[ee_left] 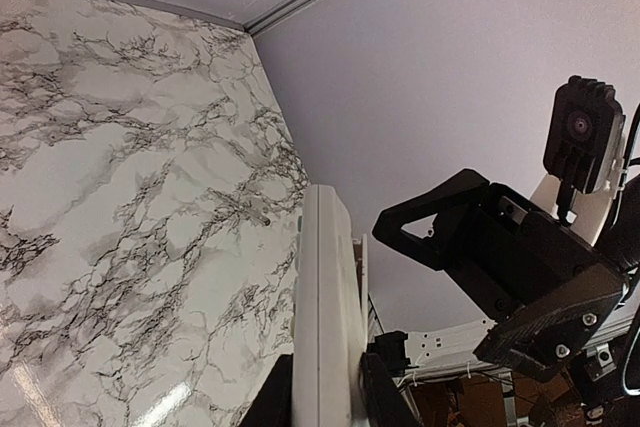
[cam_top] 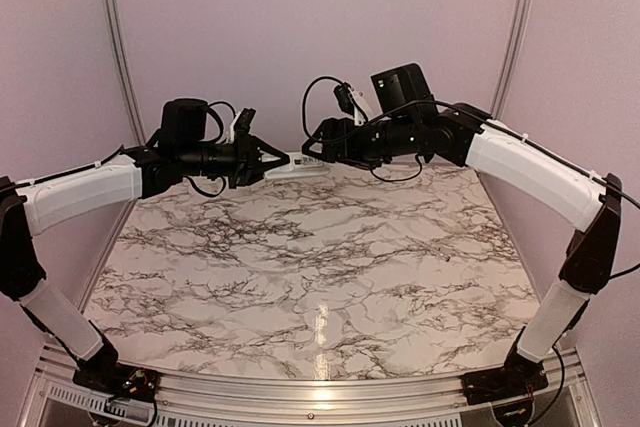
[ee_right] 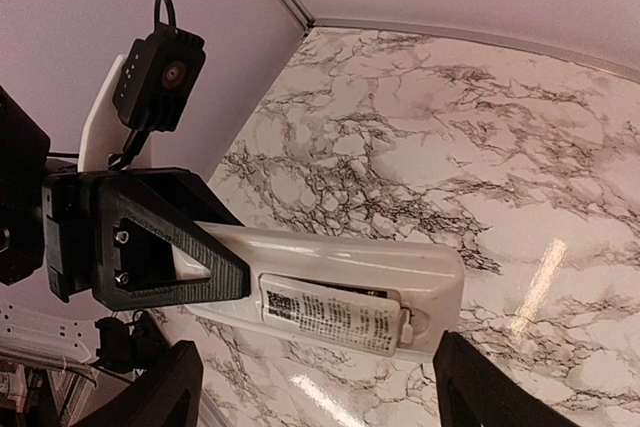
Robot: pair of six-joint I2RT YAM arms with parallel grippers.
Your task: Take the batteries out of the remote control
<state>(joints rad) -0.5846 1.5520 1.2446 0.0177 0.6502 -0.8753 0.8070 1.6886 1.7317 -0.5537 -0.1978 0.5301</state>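
Observation:
My left gripper (cam_top: 268,163) is shut on one end of the white remote control (cam_top: 300,165) and holds it level in the air over the far edge of the table. In the right wrist view the remote control (ee_right: 340,259) shows its back. Its printed cover (ee_right: 335,315) sits slightly raised, with a dark slit along its upper edge. The batteries are hidden under that cover. My right gripper (ee_right: 330,387) stands open, its fingers pointing at the remote's back, touching nothing. In the left wrist view the remote control (ee_left: 325,297) is edge-on between my left fingers.
The marble-patterned table (cam_top: 320,257) lies below both arms. The lilac back wall (cam_top: 320,27) stands close behind the grippers, with metal corner posts (cam_top: 118,37) on either side. Each arm carries a wrist camera (ee_right: 160,72) above its gripper.

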